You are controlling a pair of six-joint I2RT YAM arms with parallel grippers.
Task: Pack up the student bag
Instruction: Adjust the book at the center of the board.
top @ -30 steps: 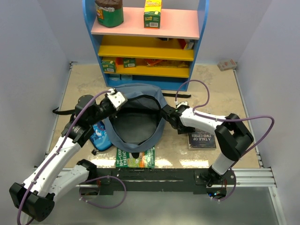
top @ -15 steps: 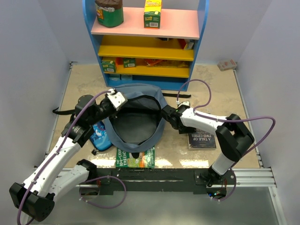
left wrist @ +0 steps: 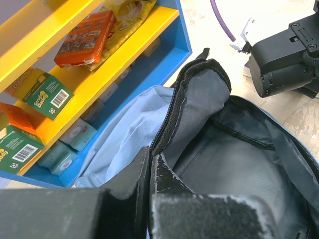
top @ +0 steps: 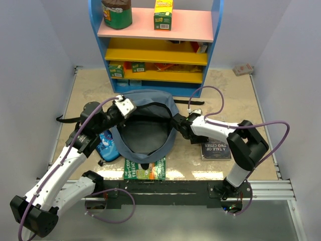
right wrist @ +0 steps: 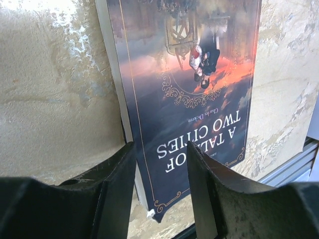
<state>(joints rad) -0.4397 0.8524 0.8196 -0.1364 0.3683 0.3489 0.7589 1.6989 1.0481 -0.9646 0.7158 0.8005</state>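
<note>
Right now, your student bag (top: 145, 131) lies in the middle of the table (top: 230, 95), just in front of the blue shelf unit (top: 185, 25). Its mouth gapes upward so that the dark grey lining shows.

Your left gripper (left wrist: 149, 179) sits at the far-left corner of that mouth. Its jaws are pressed together on the zipper edge, with the grey-blue fabric rising into them in the left wrist view.

Your right gripper (right wrist: 158, 164) reaches in from the other side and, from above, ends at the far-left edge of the A Tale of Two Cities book. Its jaws stand apart with nothing between them. Past its fingers (right wrist: 117, 184) you see only the A Tale of Two Cities book (top: 216, 149), flat on the tabletop to the right of the bag and apart from it.

The near edge of the bag overlaps a green Treehouse book (top: 145, 169). A blue pencil case (top: 107, 144) lies against the bag's left side, partly under your left arm.

On the unit's yellow shelf, close behind the left gripper, stand green Scrub Daddy boxes (left wrist: 45, 94).
</note>
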